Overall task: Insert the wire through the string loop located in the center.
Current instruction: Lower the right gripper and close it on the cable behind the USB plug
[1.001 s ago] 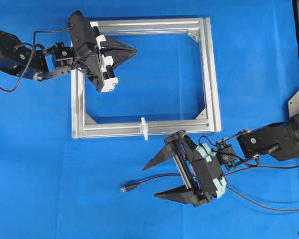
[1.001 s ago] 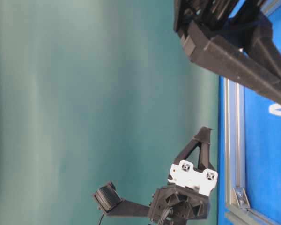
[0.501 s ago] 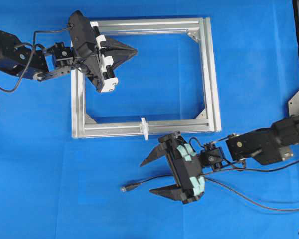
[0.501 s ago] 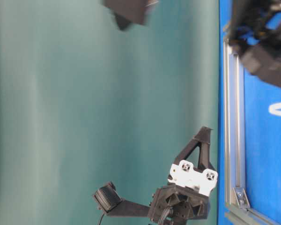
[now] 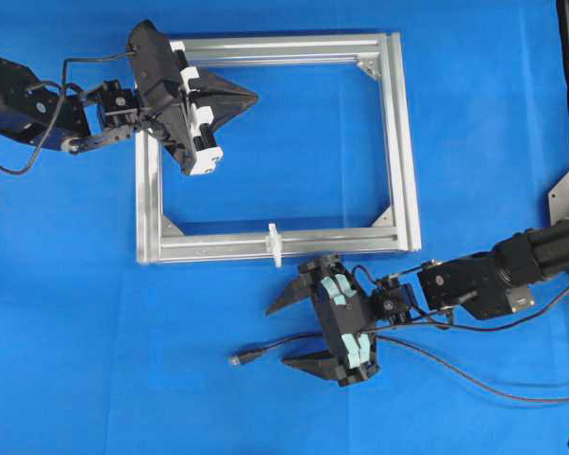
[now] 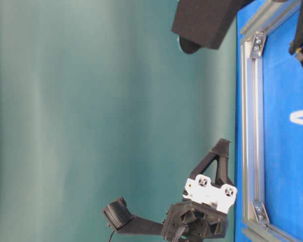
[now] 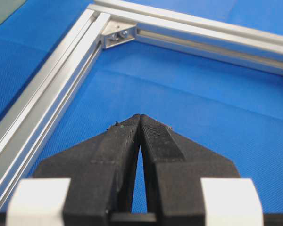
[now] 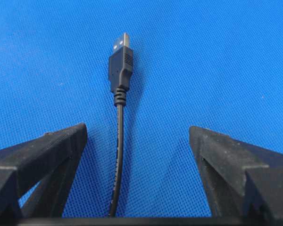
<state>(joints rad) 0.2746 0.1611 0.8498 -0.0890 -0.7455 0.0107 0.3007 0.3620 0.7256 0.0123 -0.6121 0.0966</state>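
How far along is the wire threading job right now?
Early. Nothing is threaded: the wire lies on the blue cloth, its plug short of the string loop on the frame. In hand: the right gripper straddles the wire, jaws open, ungripped. The left gripper waits shut. Grasping and threading remain.

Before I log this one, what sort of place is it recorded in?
Most likely a robot lab bench: a blue cloth-covered table, a plain teal backdrop, and only test props, an aluminium frame and a wire, between two arms.
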